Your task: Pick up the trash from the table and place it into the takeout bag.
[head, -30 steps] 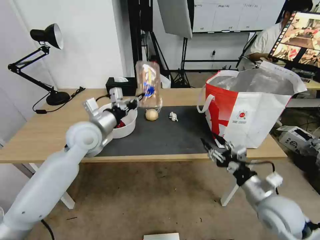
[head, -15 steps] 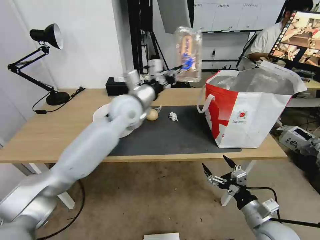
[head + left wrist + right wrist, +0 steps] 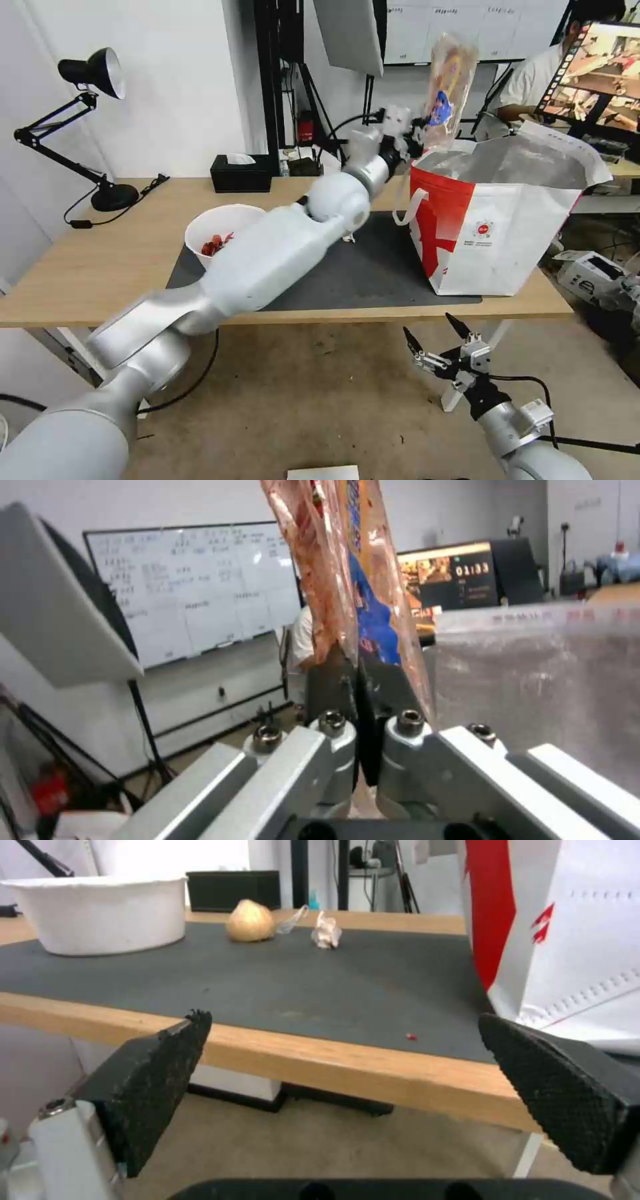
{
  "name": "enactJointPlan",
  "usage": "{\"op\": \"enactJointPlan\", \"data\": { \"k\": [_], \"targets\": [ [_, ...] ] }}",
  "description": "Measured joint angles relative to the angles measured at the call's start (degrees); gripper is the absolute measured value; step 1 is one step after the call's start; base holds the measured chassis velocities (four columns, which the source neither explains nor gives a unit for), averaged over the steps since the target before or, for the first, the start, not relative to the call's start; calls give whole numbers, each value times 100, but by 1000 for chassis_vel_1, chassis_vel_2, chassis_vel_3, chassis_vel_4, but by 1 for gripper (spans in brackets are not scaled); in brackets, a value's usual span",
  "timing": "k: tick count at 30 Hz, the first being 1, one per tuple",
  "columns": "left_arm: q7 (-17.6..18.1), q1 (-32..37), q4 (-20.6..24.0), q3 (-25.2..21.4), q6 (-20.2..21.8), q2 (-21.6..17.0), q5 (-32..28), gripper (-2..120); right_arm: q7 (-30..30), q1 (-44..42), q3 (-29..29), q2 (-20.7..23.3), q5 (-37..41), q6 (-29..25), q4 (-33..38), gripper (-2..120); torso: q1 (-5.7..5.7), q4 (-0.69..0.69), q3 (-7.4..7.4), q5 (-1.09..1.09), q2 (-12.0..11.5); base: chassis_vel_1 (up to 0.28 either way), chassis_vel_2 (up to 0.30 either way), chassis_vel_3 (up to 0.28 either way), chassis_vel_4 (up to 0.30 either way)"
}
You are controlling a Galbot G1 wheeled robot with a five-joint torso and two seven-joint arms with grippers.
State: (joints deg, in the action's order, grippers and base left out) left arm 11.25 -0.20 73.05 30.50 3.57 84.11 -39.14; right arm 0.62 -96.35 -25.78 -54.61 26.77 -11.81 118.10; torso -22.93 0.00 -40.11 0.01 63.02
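My left gripper [image 3: 419, 135] is shut on a clear plastic wrapper with orange and blue print, holding it upright above the near-left rim of the red-and-white takeout bag [image 3: 507, 220]. In the left wrist view the plastic wrapper rises from between the shut fingers [image 3: 333, 730], with the bag's foil lining [image 3: 533, 680] beside it. The white bowl [image 3: 220, 230] of red scraps sits on the dark mat [image 3: 360, 273]. The right wrist view shows the bowl [image 3: 100, 910], the beige ball [image 3: 250, 920] and the crumpled white wrapper [image 3: 327, 930]. My right gripper [image 3: 433, 340] is open in front of the table's [image 3: 87, 267] front edge.
A black desk lamp [image 3: 93, 73] stands at the table's back left, with a black tissue box [image 3: 241, 173] at the back middle. The left arm stretches diagonally over the mat. A monitor [image 3: 593, 73] stands behind the bag, and a white device [image 3: 590, 277] lies on the floor at the right.
The left arm has swung right and upward with the plastic wrapper, from above the mat beside the bowl to above the bag's rim. The right gripper came down in front of the table edge and stayed there.
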Motion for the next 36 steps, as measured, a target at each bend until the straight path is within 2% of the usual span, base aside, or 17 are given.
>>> {"op": "enactJointPlan", "data": {
  "k": [3,10,18,20,23,24,26,27,29,30,32,33,36],
  "targets": [
    [-13,38,-90,110,-69,116,177,0,0,10,7,4,-6,0,-19,100,0,-1,0,0,0,0,0,0,0],
    [-77,39,-91,161,-80,128,145,0,-3,55,43,27,3,6,-64,100,0,1,1,-1,0,0,0,0,0],
    [26,55,23,223,-91,81,37,1,-3,109,131,78,20,12,-75,100,1,0,0,-1,0,0,0,0,0],
    [35,57,59,234,-91,65,-16,6,-4,125,137,89,25,14,-75,100,0,0,1,-1,0,0,0,0,0],
    [57,58,140,259,-87,27,-120,19,-4,142,163,98,30,21,-81,100,0,0,1,-1,0,0,0,0,0],
    [57,58,140,259,-87,27,-120,19,-4,142,163,98,30,21,-81,100,0,0,1,-1,0,0,0,0,0],
    [122,57,230,262,-67,19,-195,30,-4,140,184,81,28,23,-84,100,1,0,1,-1,0,0,0,0,0],
    [122,57,230,262,-67,19,-195,30,-4,140,184,81,28,23,-84,100,1,0,1,-1,0,0,0,0,0],
    [186,58,333,259,-45,4,-299,42,-5,137,198,70,24,25,-91,100,1,-1,1,-1,0,0,0,0,0],
    [186,58,333,259,-45,4,-299,42,-5,137,198,70,24,25,-91,100,1,-1,1,-1,0,0,0,0,0],
    [232,60,473,225,-35,-81,-401,52,-6,144,219,68,23,30,-92,100,0,-1,1,-1,0,0,0,0,0],
    [232,60,473,225,-35,-81,-401,52,-6,144,219,68,23,30,-92,100,0,-1,1,-1,0,0,0,0,0],
    [286,89,752,174,-21,-366,-534,68,-33,144,257,88,35,47,-53,100,1,-1,1,-2,0,0,0,0,0]
  ]
}}
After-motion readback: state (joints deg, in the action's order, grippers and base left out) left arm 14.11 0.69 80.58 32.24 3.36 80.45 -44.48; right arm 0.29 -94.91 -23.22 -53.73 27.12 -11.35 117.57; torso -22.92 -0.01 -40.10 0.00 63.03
